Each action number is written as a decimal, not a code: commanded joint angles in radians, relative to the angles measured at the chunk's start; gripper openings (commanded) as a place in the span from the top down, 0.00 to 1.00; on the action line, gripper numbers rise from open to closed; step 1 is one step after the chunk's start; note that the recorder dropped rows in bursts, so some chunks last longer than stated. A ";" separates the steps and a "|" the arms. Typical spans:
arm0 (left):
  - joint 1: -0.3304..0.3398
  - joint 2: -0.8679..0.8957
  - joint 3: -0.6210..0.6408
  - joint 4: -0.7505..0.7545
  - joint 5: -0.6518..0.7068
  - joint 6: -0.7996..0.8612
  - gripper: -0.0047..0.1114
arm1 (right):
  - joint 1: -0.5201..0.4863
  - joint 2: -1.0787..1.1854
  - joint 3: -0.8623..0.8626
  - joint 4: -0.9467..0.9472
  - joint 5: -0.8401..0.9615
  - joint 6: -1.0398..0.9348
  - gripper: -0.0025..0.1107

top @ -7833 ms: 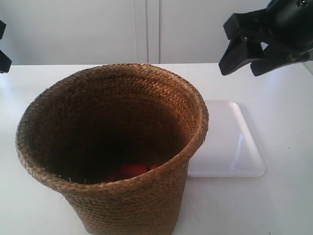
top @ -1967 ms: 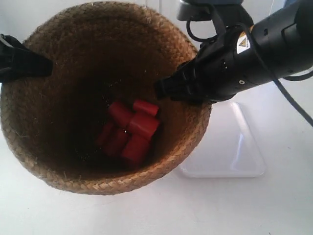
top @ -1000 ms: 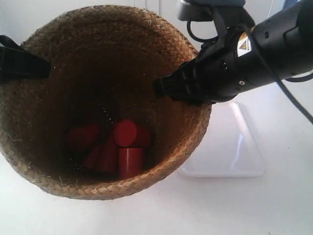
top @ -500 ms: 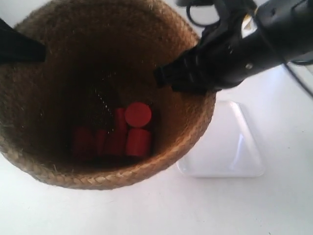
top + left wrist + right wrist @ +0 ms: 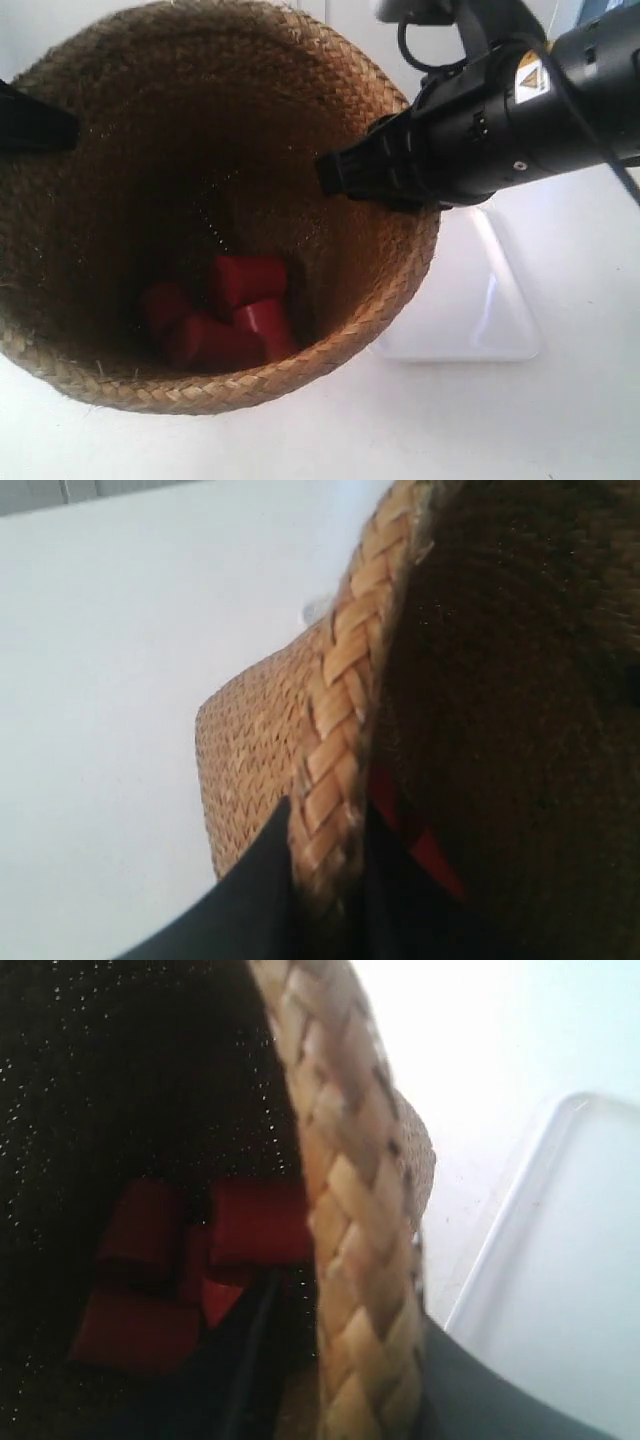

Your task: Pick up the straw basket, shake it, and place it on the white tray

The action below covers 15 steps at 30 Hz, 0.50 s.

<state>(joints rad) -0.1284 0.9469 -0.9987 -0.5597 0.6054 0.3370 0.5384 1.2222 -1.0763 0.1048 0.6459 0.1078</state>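
Observation:
The straw basket (image 5: 200, 130) hangs above the table, tilted so its inside faces the exterior view. Several red blocks (image 5: 235, 310) lie in its bottom. My right gripper (image 5: 345, 175) is shut on the braided rim (image 5: 330, 1130) at the exterior view's right, one finger inside and one outside. My left gripper (image 5: 40, 130) is shut on the opposite rim (image 5: 340, 680). The left gripper (image 5: 325, 825) and the right gripper (image 5: 350, 1305) each pinch the braid. The white tray (image 5: 480, 310) lies flat on the table beside the basket, partly hidden by it.
A white table (image 5: 520, 430) carries the tray, and the tray's rim (image 5: 510, 1220) runs close past the basket's side. A pale wall with cabinet seams stands behind. The red blocks (image 5: 250, 1220) show inside the basket, red (image 5: 420, 840) also past the left finger.
Since the oldest frame both grippers took hold of the rim and lifted the basket. Over the last second it bobbed down then up, and the red blocks tumbled into a new pile.

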 commanded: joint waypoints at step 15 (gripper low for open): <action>-0.002 -0.102 -0.227 -0.055 0.084 0.026 0.96 | 0.026 -0.148 -0.187 0.079 0.044 -0.121 0.98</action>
<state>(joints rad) -0.1263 0.9128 -1.1389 -0.5440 0.6635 0.3472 0.5430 1.1764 -1.1967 0.1466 0.7237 0.0646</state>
